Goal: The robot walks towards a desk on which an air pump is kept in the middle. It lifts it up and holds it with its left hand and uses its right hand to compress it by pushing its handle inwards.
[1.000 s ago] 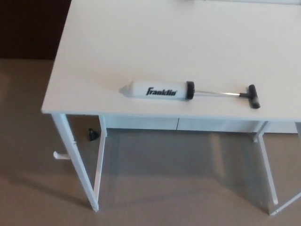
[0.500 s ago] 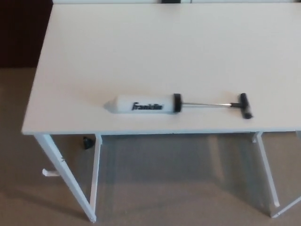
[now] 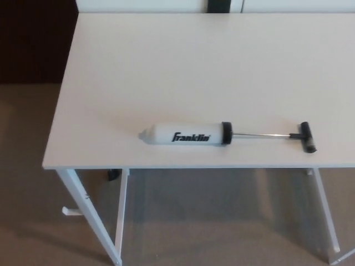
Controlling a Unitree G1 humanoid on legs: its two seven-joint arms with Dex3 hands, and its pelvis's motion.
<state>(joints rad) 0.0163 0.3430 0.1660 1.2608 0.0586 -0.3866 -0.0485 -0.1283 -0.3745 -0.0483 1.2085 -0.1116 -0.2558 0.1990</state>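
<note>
And there's the white plastic air pump with the black "Franklin" lettering [image 3: 186, 134], lying flat on its side on the white desk top [image 3: 194, 66], close to the near edge. Its rounded nozzle end points to picture left, and a black collar [image 3: 226, 133] caps the barrel on the right. Out of that collar runs the thin silver metal rod [image 3: 260, 134], drawn out, ending in the black T-shaped handle [image 3: 307, 137], which rests on the desk, slightly angled.
</note>
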